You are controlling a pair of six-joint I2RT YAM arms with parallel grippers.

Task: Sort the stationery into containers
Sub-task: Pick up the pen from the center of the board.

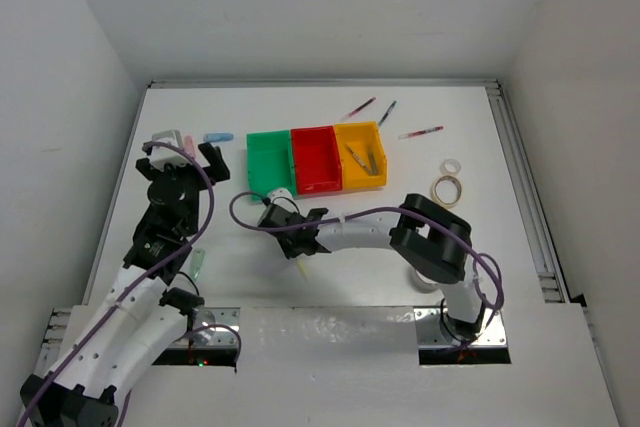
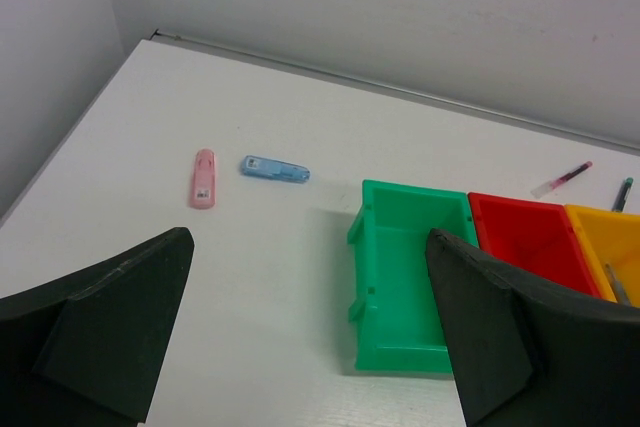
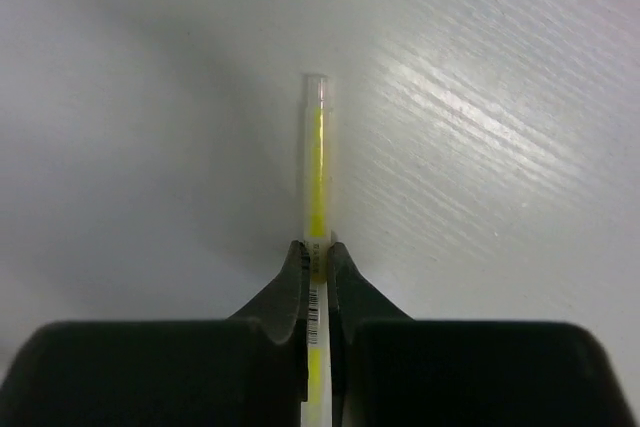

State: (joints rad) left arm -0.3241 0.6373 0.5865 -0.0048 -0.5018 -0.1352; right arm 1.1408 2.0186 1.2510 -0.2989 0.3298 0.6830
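Right gripper (image 3: 316, 253) pinches yellow pen (image 3: 318, 147); its barcode label (image 3: 317, 299) is unreadable.

Left fingers (image 2: 100, 332) apart, right fingers (image 3: 285, 299) pinched.

I see my left gripper (image 2: 308, 247) with both fingers spread wide above the table (image 2: 250, 287). A pink piece (image 2: 204, 178) and a blue piece (image 2: 274, 169) lie near each other, not touching. At the right, the green bin (image 2: 398, 359), red bin (image 2: 528, 239) and yellow bin (image 2: 605, 237) stand joined in a row.
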